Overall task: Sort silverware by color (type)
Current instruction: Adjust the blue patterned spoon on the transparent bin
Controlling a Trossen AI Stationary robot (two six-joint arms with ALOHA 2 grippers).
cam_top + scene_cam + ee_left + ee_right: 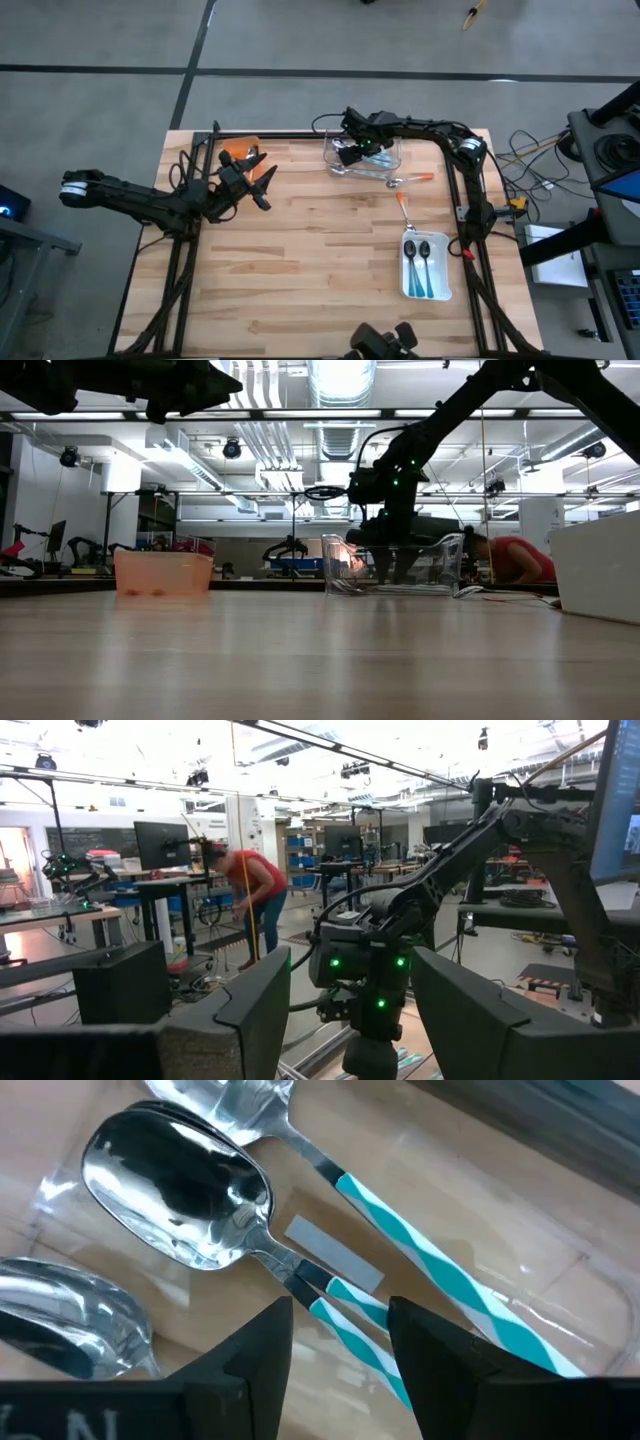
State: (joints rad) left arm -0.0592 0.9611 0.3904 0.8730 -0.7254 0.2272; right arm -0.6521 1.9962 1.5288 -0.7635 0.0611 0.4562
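Teal-striped spoons (300, 1270) lying flat in the clear tray (390, 158), two teal spoons (418, 265) in the white tray (447, 290), orange-handled spoon (402, 208) on the tabletop (300, 260)

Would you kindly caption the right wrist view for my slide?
Right gripper open above a teal-striped spoon lying in the clear tray.

This is a robotics lab or workshop. A wooden table (300, 250) in a black frame stands on a grey concrete floor (300, 40), with cables (530, 150) trailing at its side. Beyond it the hall has bare ceiling ducts (340, 400) and strip lights, benches with monitors (162, 842), other robot arms (70, 870) and a person (262, 890) bent over a workstation.
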